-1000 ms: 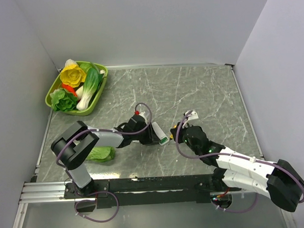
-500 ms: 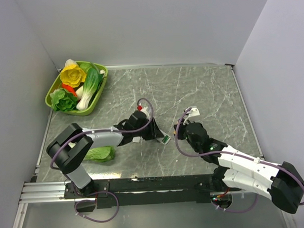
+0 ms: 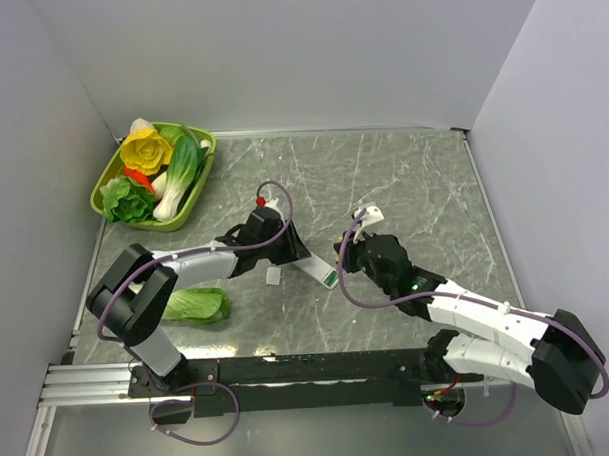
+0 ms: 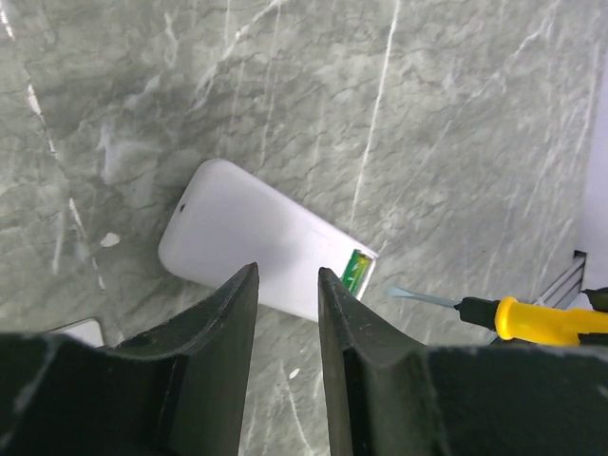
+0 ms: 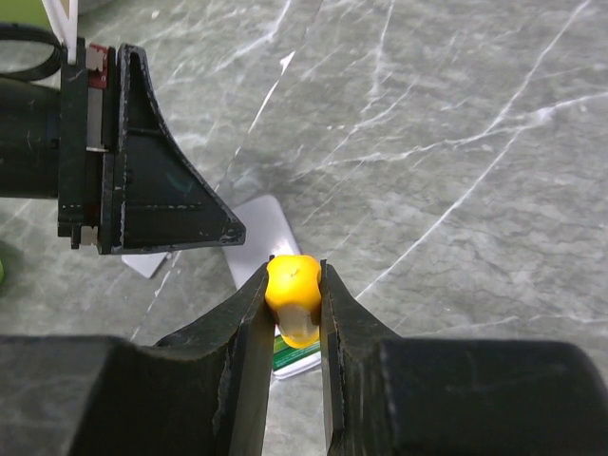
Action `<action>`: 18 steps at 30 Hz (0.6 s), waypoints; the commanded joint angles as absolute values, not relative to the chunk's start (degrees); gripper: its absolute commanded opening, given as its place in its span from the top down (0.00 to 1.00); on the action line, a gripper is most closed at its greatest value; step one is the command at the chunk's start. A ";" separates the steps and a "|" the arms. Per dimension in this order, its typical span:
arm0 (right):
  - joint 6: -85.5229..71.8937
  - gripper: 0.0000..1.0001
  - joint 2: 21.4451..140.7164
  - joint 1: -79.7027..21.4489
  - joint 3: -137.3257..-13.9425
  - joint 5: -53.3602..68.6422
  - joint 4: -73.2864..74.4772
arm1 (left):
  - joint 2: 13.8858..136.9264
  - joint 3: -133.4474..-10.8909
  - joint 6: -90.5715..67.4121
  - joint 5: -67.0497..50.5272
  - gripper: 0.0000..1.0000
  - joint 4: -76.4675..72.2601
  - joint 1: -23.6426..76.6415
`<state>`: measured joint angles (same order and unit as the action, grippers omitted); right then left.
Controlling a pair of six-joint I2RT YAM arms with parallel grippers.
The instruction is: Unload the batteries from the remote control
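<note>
The white remote control [image 3: 319,271] lies flat on the marble table, its open end showing green batteries [image 3: 329,280]. In the left wrist view the remote [image 4: 256,245] lies just beyond my left gripper [image 4: 288,277], which is narrowly open and empty; one battery [image 4: 358,268] shows in the open compartment. My right gripper [image 5: 294,275] is shut on the yellow screwdriver handle [image 5: 293,294], held over the batteries [image 5: 302,353]. The screwdriver [image 4: 532,320] points its tip at the battery end. In the top view the left gripper [image 3: 302,258] and right gripper [image 3: 344,269] flank the remote.
A small white cover piece [image 3: 273,277] lies on the table left of the remote. A green leafy vegetable [image 3: 195,306] lies by the left arm. A green basket [image 3: 210,151] of toy vegetables stands at the far left corner. Walls enclose the table.
My left gripper has pulled back off the remote toward the far left. The cover piece now lies on the table. My right gripper has moved left toward the remote's battery end.
</note>
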<state>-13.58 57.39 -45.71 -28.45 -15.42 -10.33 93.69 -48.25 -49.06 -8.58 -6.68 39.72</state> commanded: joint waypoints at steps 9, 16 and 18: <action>-11.52 1.00 59.15 -45.35 -29.71 -12.31 -15.81 | 97.56 -49.92 -47.81 -8.88 0.66 -8.79 39.81; -12.48 1.00 61.44 -45.00 -28.22 -11.34 -18.53 | 98.79 -49.84 -48.43 -8.35 0.67 -8.96 39.81; -12.65 1.00 61.52 -45.00 -27.33 -11.86 -19.07 | 98.44 -49.31 -48.69 -8.00 0.67 -9.05 39.81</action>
<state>-12.51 61.30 -45.34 -28.45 -12.01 -14.74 98.17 -48.66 -48.77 -8.73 -8.62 39.72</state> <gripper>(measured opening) 0.276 0.329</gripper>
